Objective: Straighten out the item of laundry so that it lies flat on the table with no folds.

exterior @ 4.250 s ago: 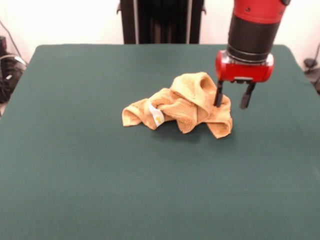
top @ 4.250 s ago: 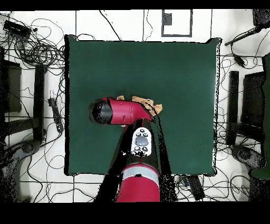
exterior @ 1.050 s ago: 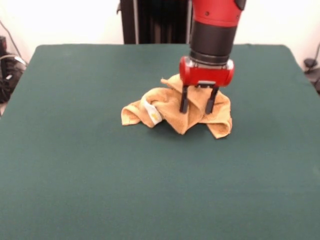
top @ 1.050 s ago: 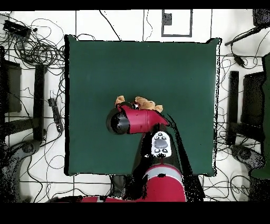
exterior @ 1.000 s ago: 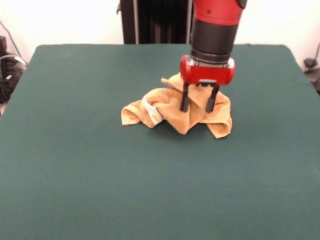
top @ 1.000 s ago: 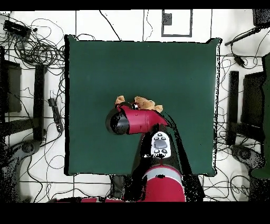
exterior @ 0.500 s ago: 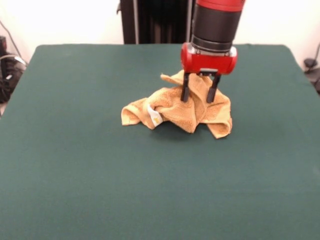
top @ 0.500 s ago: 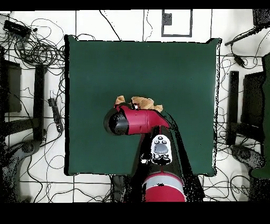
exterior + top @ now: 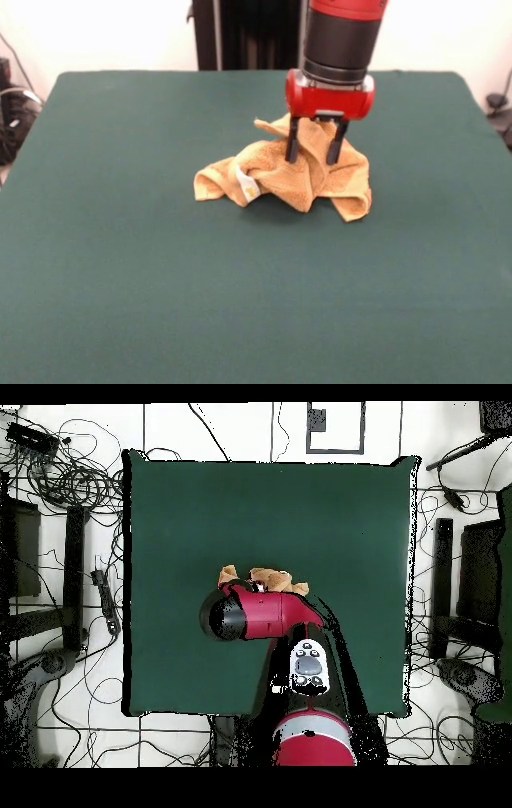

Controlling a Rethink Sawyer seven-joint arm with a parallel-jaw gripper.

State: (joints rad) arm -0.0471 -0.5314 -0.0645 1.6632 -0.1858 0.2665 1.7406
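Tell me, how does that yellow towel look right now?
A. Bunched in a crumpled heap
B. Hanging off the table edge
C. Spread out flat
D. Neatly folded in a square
A: the towel sits in a rumpled mound on the green table, under the open gripper.

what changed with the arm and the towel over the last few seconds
The end effector moved from the towel's right edge in the front view to over the middle of the heap, dipped into it, then rose a little. Its fingers stayed apart, straddling a raised fold. The towel changed shape: the tall rounded hump flattened, leaving a small peak. Its spot on the table and its white tag stayed.
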